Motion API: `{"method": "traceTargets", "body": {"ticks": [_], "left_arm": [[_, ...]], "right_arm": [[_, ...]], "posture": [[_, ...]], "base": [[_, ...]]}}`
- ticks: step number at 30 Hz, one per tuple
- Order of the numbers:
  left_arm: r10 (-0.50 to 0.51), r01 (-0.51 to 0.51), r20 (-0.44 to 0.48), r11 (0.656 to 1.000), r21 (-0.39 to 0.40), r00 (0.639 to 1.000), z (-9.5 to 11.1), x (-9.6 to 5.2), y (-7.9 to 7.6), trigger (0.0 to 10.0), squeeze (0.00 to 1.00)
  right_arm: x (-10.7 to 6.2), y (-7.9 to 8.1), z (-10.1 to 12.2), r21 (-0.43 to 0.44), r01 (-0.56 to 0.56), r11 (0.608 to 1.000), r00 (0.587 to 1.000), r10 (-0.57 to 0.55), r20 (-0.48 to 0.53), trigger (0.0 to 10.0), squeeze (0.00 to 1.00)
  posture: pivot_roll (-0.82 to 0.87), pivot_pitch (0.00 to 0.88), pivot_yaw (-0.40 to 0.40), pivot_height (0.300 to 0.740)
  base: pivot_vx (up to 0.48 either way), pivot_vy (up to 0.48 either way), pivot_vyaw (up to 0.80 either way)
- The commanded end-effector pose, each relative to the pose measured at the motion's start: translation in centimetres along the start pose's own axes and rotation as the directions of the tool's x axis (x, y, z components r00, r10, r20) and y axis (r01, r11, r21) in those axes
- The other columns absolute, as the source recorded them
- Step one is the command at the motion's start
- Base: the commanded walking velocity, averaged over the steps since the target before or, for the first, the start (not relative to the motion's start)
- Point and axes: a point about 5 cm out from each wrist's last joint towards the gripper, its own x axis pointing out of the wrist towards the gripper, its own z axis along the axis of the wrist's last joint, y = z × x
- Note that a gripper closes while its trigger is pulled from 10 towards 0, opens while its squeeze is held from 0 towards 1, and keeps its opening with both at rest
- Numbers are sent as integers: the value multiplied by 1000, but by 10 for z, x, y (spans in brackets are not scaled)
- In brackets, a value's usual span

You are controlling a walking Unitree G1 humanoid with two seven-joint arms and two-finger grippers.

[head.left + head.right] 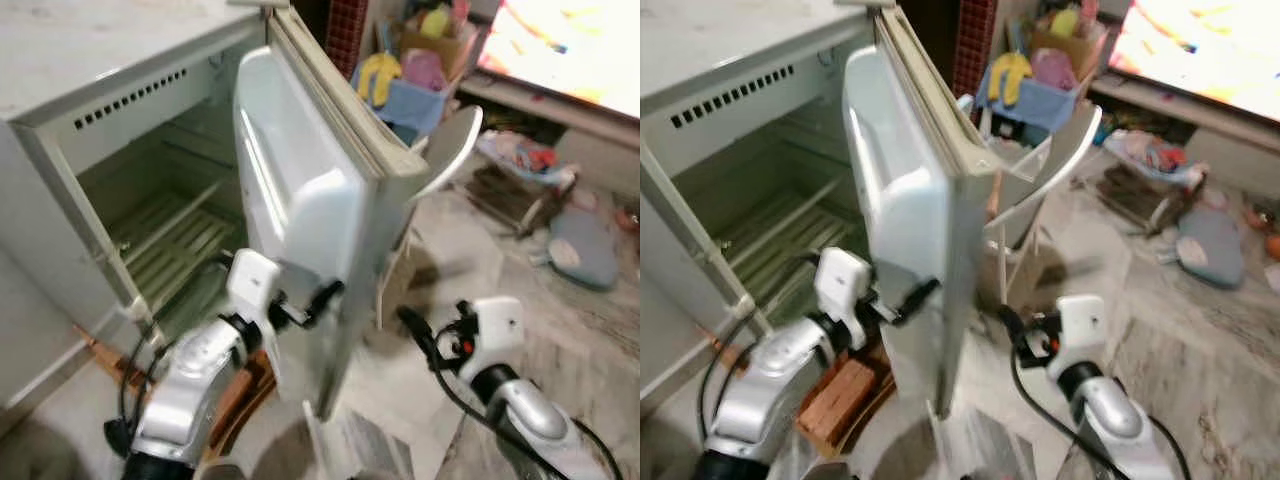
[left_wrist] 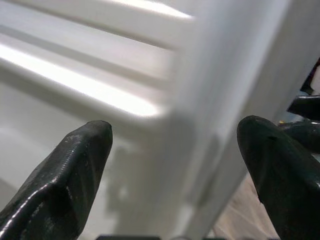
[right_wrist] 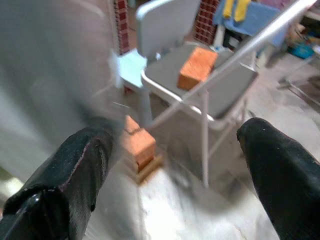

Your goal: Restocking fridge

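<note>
Operator, note a folding chair (image 3: 200, 85) carrying an orange block (image 3: 197, 66) at about 1 o'clock behind the open fridge door (image 1: 300, 210), and a cluttered blue basket (image 1: 415, 95) at 12 o'clock beyond. Your left gripper (image 1: 305, 305), fingers spread wide, sits against the door's inner lower edge, the fridge (image 1: 90, 130) interior at its 11 o'clock. Your right gripper (image 1: 420, 335), also spread wide and holding nothing, hangs at the door's 3 o'clock, near but apart.

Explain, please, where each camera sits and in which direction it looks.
Left eye, right eye: on the head, looking down at the open fridge door; both arms show, left gripper at the door, right gripper over the floor.
Left wrist: along its open fingers at the door's inner side.
Right wrist: along its open fingers at a grey chair bearing an orange block.
Shared: eyes and left wrist see the door.
</note>
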Motion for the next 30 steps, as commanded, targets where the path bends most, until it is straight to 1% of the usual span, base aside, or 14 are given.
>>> {"method": "traceTargets", "body": {"ticks": [1,2,4,6,9,11,13,20,22,26,28,29,30], "left_arm": [[-5,4,9,999,33,1000,5,-2,2,10000,0],[-5,4,9,999,35,1000,6,-2,2,10000,0],[45,-45,6,999,6,999,6,-2,4,10000,0],[161,-161,-4,985,59,987,6,-3,13,10000,0],[240,-239,-17,970,54,971,4,-9,19,10000,0],[251,-248,-40,966,75,967,0,-14,22,10000,0],[263,-258,-51,962,84,963,-2,-24,25,10000,0],[283,-275,-55,954,117,958,-1,-28,28,10000,0],[286,-278,-47,953,120,957,2,-28,28,10000,0],[279,-274,-29,954,120,960,8,-30,29,10000,0],[263,-258,-27,959,119,964,10,-32,27,10000,0],[264,-259,-26,958,121,964,10,-32,27,10000,0],[261,-256,-26,960,116,965,9,-34,27,10000,0]], "right_arm": [[1,6,4,12,-15,1000,1000,15,7,10000,0],[1,6,4,12,-15,1000,1000,15,5,10000,0],[0,5,4,11,-14,1000,1000,14,4,10000,0],[0,5,3,11,-10,1000,1000,10,-1,10000,0],[0,3,3,10,-6,1000,1000,6,-5,10000,0],[0,2,2,10,-5,1000,1000,5,-7,10000,0],[1,1,1,9,-5,1000,1000,5,-13,10000,0],[3,0,0,-1,-17,1000,1000,17,-23,10000,0],[5,-1,1,-15,-17,1000,1000,17,-24,10000,0],[12,-6,8,-56,15,998,1000,-14,8,10000,0],[21,-7,18,-71,32,997,998,-28,53,10000,0],[23,-8,20,-73,36,997,998,-31,62,10000,0],[26,-8,23,-64,50,997,996,-45,73,10000,0]], "posture": [[68,5,-94,740],[68,5,-94,740],[67,5,-93,740],[67,11,-90,740],[70,14,-90,740],[74,17,-90,740],[85,25,-95,740],[97,32,-101,740],[100,36,-100,740],[108,44,-91,740],[111,46,-80,740],[111,46,-80,740],[111,46,-80,740]], "base": [[356,-319,0],[356,-319,0],[0,0,0],[0,0,0],[0,0,0],[-371,0,0],[-358,0,0],[-318,0,0],[0,0,0],[0,-388,0],[176,-381,0],[352,-322,0],[394,-266,0]]}}
